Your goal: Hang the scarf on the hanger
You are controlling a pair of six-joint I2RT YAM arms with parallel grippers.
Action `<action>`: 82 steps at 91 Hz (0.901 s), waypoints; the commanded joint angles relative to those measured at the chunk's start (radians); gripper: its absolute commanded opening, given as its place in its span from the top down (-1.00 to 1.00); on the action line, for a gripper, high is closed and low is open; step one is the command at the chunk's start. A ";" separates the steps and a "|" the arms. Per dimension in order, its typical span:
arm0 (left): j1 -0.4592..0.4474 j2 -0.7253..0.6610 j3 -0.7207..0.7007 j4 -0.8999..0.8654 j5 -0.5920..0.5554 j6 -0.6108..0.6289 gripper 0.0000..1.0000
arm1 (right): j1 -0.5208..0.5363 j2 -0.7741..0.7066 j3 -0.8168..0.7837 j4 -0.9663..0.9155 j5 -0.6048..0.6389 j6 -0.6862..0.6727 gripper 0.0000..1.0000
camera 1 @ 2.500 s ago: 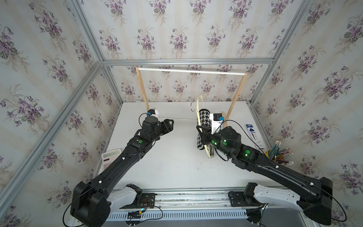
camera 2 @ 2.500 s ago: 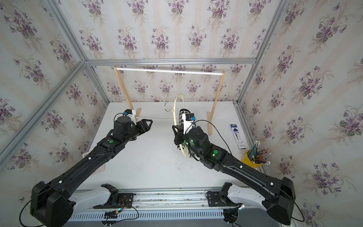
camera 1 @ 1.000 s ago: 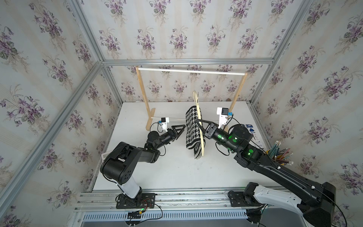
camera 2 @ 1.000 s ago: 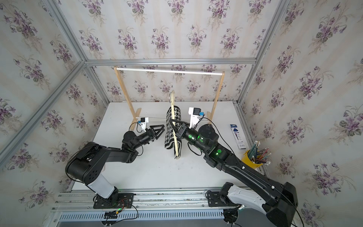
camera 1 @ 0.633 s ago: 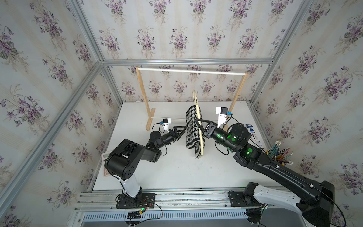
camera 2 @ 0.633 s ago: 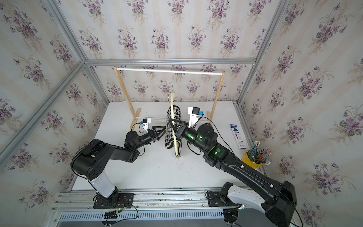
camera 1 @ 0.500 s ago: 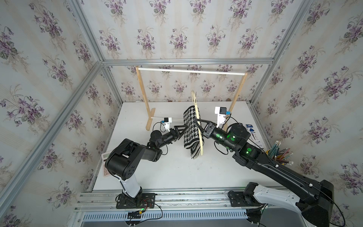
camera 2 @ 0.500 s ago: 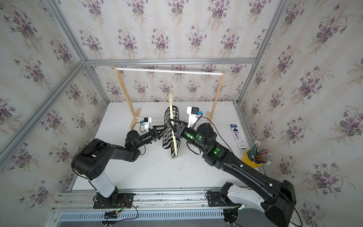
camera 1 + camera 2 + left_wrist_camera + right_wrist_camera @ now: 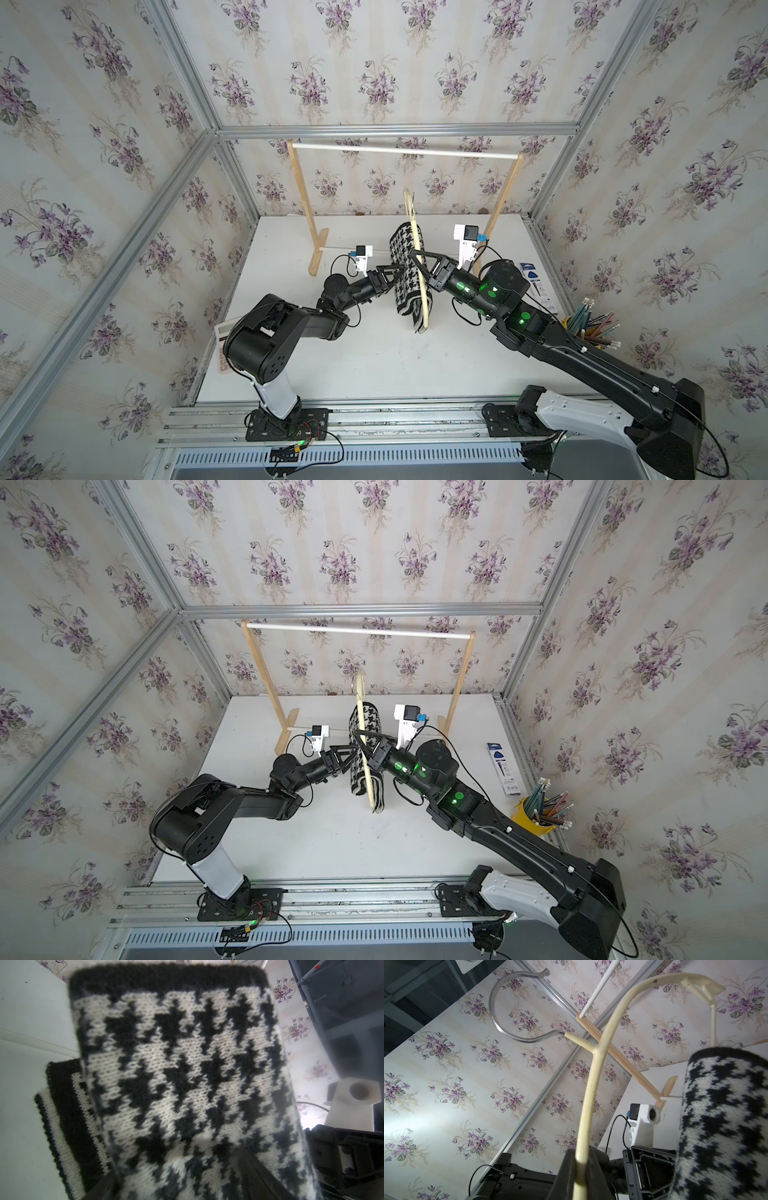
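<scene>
Working outward from the near edge of the table (image 9: 374, 361), I record the left claw (image 9: 395, 275) spread wide with its tips at the scarf (image 9: 405, 249), the right claw (image 9: 424, 262) clamped narrow on the hanger (image 9: 424, 303), the scarf draped over the hanger's lower bar, and the wooden rack (image 9: 405, 151) behind.

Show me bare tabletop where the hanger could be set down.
Widest bare table lies between the scarf and the front rail. Crowded: right edge with pencil cup and blue packet; centre around the hanger.
</scene>
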 commanded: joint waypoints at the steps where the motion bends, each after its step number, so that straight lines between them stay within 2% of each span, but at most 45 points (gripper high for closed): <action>1: -0.008 0.008 0.007 0.034 0.012 0.020 -0.49 | 0.000 -0.005 0.012 0.091 -0.008 -0.015 1.00; 33: -0.014 -0.038 -0.038 0.036 -0.037 0.057 0.47 | 0.000 -0.011 0.016 0.086 -0.005 -0.021 1.00; 39: -0.015 -0.045 -0.040 0.035 -0.039 0.059 0.75 | 0.000 -0.013 0.016 0.085 -0.005 -0.021 1.00; 42: -0.015 -0.046 -0.041 0.036 -0.040 0.059 1.00 | 0.000 -0.013 0.016 0.084 -0.005 -0.021 1.00; 82: 0.004 -0.048 -0.091 0.034 -0.084 0.051 1.00 | 0.000 -0.058 -0.001 0.046 0.027 -0.044 1.00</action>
